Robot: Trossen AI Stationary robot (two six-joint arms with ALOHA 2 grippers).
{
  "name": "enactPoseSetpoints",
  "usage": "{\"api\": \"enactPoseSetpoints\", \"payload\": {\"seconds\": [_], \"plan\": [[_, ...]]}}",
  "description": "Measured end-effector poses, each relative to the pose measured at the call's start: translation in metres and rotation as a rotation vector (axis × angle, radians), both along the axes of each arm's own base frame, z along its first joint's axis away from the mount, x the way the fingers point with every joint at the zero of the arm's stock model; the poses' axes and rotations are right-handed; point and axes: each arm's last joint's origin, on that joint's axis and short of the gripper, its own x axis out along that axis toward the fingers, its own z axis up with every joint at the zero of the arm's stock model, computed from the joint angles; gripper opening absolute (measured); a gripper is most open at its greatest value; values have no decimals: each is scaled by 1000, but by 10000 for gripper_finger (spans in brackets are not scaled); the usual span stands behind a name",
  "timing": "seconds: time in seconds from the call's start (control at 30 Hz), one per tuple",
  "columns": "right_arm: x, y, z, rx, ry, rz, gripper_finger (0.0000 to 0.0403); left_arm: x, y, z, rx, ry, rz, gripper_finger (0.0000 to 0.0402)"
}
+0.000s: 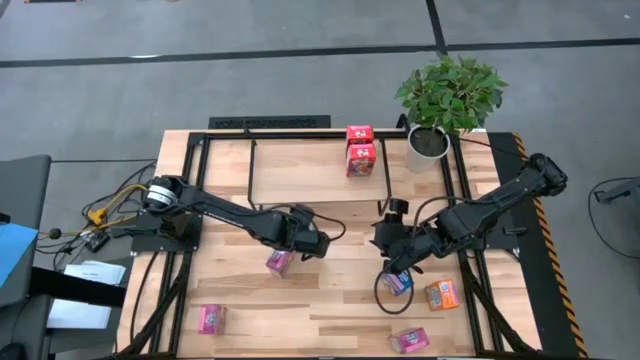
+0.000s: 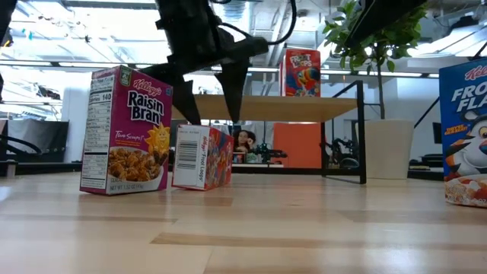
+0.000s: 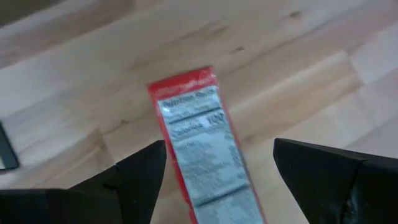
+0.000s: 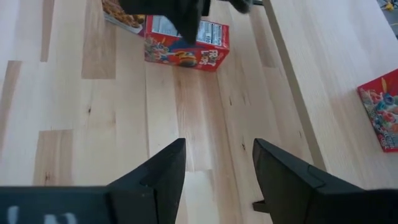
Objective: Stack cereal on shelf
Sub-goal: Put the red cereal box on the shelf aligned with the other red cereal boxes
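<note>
Found left gripper (image 1: 283,258) spread wide over red box (image 3: 202,146); pickup step, closing needed next.

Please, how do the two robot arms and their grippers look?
Both arms are dark, nearly black, made of jointed segments. The left arm has a silvery joint near its base. Black cables loop beside the right arm. Each gripper has two flat, dark, wedge-shaped fingers.

left arm (image 1: 225,213): black jointed links, silver-white collar near the base, black cables trailing off | right arm (image 1: 500,205): matte black, rounded joint housings, a black cable looping under the wrist | left tool (image 3: 214,180): two broad, flat black fingers | right tool (image 4: 217,171): same black wedge-shaped fingers
</note>
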Motion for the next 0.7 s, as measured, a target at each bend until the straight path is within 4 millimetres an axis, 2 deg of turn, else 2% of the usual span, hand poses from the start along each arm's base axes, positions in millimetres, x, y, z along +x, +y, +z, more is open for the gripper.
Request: {"api": "enactPoseSetpoints", "payload": {"seconds": [0.27,0.7], "plan": [[-3,6,0,0,1,25,200,7,-5,-20,-57,34,0,287],[-3,7,0,2,0,31,176,7,-5,-19,-51,33,-17,286]]}}
